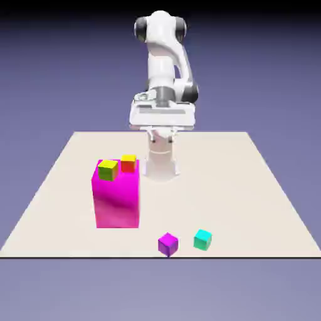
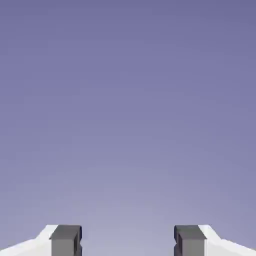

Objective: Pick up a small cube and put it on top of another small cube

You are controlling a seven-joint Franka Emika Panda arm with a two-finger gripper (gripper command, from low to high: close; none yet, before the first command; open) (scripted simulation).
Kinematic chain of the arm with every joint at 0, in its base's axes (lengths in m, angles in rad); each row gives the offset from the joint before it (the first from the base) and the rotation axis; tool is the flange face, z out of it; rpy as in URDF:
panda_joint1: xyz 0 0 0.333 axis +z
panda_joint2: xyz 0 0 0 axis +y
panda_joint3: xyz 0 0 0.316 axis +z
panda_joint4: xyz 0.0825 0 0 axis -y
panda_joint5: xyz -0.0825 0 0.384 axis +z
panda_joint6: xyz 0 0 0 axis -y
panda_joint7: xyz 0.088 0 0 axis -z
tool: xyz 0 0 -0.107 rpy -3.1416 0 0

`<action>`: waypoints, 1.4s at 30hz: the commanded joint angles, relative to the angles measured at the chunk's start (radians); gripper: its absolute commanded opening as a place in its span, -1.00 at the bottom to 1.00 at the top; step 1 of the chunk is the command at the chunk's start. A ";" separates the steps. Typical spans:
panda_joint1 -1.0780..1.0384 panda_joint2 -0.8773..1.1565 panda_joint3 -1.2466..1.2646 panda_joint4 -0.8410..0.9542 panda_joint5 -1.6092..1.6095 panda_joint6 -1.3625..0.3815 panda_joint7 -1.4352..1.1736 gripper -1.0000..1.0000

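Note:
The small teal cube (image 1: 202, 239) lies on the table near its front edge, to the exterior view's right of the middle. The small red cube with a yellow top (image 1: 128, 163) appears to sit on the big magenta block (image 1: 116, 197), at its back right corner. My gripper (image 1: 162, 123) hangs high above the table's far side, well away from both cubes. In the hand view the gripper (image 2: 127, 242) is open, its grey fingertips (image 2: 65, 241) stand wide apart with nothing between them, and only the plain backdrop shows.
A small yellow-green cube (image 1: 108, 169) sits on the magenta block beside the red one. A small purple cube (image 1: 167, 244) lies just left of the teal cube, close to the beige table's (image 1: 251, 188) front edge.

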 commanded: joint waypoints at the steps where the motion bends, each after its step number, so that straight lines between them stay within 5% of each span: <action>1: -0.012 0.031 0.019 0.015 -0.020 -0.012 0.044 0.00; 30: -0.355 0.931 0.580 0.439 -0.607 -0.359 1.305 0.00; 37: -0.217 1.112 0.401 0.515 -0.800 -0.261 1.449 0.00; 38: -0.217 1.112 0.401 0.515 -0.800 -0.261 1.449 -1.00; 42: -0.301 1.003 0.509 0.469 -0.684 -0.320 1.362 -1.00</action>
